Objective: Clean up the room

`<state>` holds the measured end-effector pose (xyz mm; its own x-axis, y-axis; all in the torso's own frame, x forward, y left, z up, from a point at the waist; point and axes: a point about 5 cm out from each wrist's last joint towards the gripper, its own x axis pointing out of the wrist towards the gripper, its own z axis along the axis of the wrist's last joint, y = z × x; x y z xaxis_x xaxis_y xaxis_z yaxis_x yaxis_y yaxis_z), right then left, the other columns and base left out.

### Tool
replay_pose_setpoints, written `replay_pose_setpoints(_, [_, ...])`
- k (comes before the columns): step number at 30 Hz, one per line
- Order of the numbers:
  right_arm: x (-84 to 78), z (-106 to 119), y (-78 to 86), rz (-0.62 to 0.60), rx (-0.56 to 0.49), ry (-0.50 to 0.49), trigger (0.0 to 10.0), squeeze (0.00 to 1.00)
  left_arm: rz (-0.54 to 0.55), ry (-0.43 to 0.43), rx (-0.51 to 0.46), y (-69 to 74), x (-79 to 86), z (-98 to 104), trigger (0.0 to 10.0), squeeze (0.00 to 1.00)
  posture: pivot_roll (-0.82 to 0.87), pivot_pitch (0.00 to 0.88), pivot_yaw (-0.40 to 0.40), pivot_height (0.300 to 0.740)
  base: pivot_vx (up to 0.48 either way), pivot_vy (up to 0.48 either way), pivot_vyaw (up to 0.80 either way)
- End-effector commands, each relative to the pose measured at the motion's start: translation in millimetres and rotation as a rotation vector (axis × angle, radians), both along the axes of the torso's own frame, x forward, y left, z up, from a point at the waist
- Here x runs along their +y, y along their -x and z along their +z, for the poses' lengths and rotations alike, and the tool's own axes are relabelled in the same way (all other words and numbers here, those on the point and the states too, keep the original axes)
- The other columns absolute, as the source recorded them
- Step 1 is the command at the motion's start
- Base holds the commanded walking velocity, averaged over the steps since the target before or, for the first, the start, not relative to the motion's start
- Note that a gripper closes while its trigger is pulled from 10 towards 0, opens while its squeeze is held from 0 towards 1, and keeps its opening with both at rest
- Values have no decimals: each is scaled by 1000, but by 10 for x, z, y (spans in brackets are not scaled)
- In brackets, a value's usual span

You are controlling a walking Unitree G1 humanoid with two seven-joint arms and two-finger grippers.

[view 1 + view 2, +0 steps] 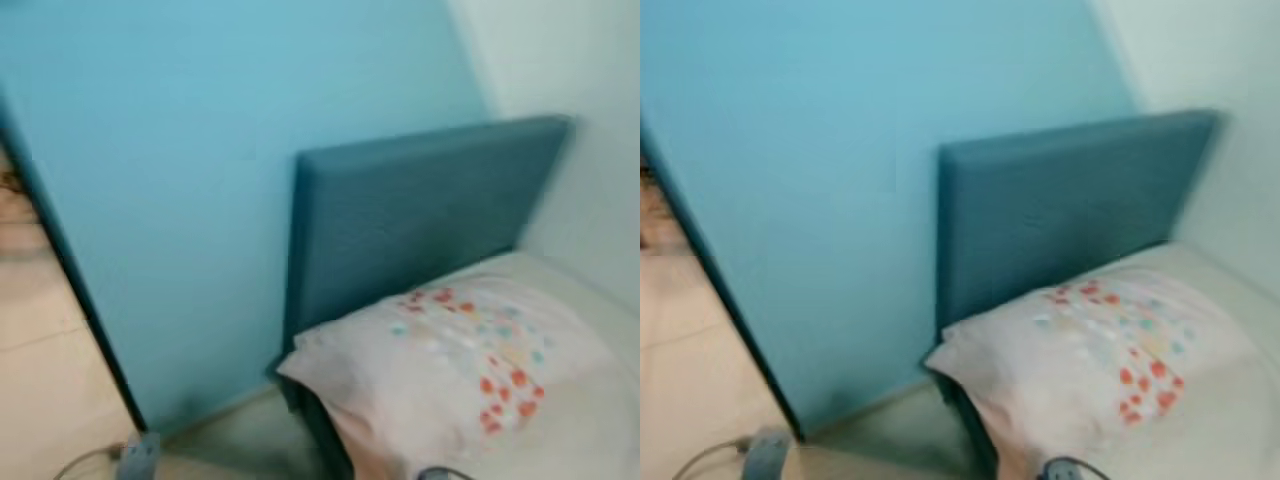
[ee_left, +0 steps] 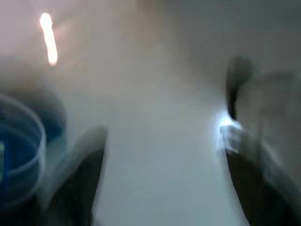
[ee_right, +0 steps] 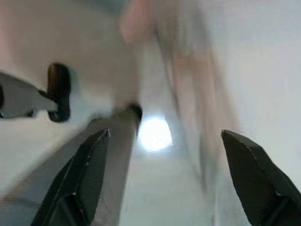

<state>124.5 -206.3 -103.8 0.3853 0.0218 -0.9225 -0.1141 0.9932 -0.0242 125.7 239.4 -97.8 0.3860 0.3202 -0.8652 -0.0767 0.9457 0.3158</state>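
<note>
Both head eyes look forward and down, blurred, sharing the blue headboard (image 1: 420,215), the spotted pillow (image 1: 1100,360) and the light-blue wall (image 1: 200,180). Each of the 2 wrist cameras peers close along its own spread black fingers (image 3: 82,183) at pale, blurred surfaces.

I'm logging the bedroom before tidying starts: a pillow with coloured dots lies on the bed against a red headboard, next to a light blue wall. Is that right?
Not quite. The headboard is dark teal blue, not red, as the left eye view shows. The rest holds: the pillow with coloured dots lies on the bed against it, next to the light blue wall.
</note>
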Motion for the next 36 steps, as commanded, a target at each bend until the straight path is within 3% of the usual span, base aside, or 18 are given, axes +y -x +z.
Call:
replay_pose_setpoints(1, [-89, -41, 176, -53, 60, 18, 10000, 0, -28, 14, -48, -173, -77, 42, 10000, 0, 42, 0, -84, 740, 0, 0, -788])
replay_pose_setpoints(5, [-185, -62, 320, -112, 108, 51, 10000, 0, -54, 30, -41, -200, -99, 44, 10000, 0, 8, 0, -87, 740, 0, 0, -788])
replay_pose_setpoints(12, [-313, -29, 291, -150, 100, 93, 10000, 0, -129, 57, -53, -347, -182, 81, 10000, 0, -54, 0, -37, 740, 0, 0, -788])
replay_pose_setpoints(15, [-412, 8, 237, -217, 81, 121, 10000, 0, -245, 71, -59, -486, -304, 116, 10000, 0, -75, 0, -21, 740, 0, 0, -788])
replay_pose_setpoints(21, [-340, -41, 359, -234, 118, 113, 10000, 0, -287, 85, -88, -596, -369, 157, 10000, 0, -70, 0, -8, 740, 0, 0, -785])
replay_pose_setpoints(23, [-318, -53, 388, -237, 127, 110, 10000, 0, -300, 75, -82, -583, -363, 152, 10000, 0, -70, 0, -8, 740, 0, 0, -781])
replay_pose_setpoints(25, [-235, -85, 453, -228, 145, 94, 10000, 0, -257, 57, -32, -431, -274, 96, 10000, 0, -61, 0, -12, 740, 0, 0, -781])
replay_pose_setpoints(36, [-179, -90, 419, -186, 137, 90, 10000, 0, -147, 61, 26, -199, -141, 28, 10000, 0, -67, 0, -9, 740, 0, 0, -776])
